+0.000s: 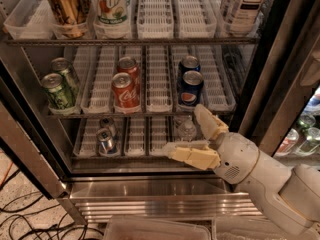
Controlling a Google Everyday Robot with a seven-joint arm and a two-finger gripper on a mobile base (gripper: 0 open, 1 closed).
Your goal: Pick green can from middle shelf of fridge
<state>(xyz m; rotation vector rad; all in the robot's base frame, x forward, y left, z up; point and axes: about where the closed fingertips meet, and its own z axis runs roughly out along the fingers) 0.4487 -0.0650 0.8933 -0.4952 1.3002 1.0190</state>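
Observation:
Two green cans stand in the leftmost lane of the middle shelf (155,91) of the fridge (150,199): the front green can (58,91) and a second one (66,70) behind it. My gripper (186,134) is open and empty, its cream fingers (192,155) spread in front of the lower shelf, below the blue cans. It is well to the right of and below the green cans.
Two red cola cans (124,89) and two blue Pepsi cans (190,84) stand on the middle shelf. A gold can (65,6) and bottles (111,4) are on the top shelf. Silver cans (106,136) and a clear bottle (187,129) are on the lower shelf. Cables (20,219) lie on the floor at left.

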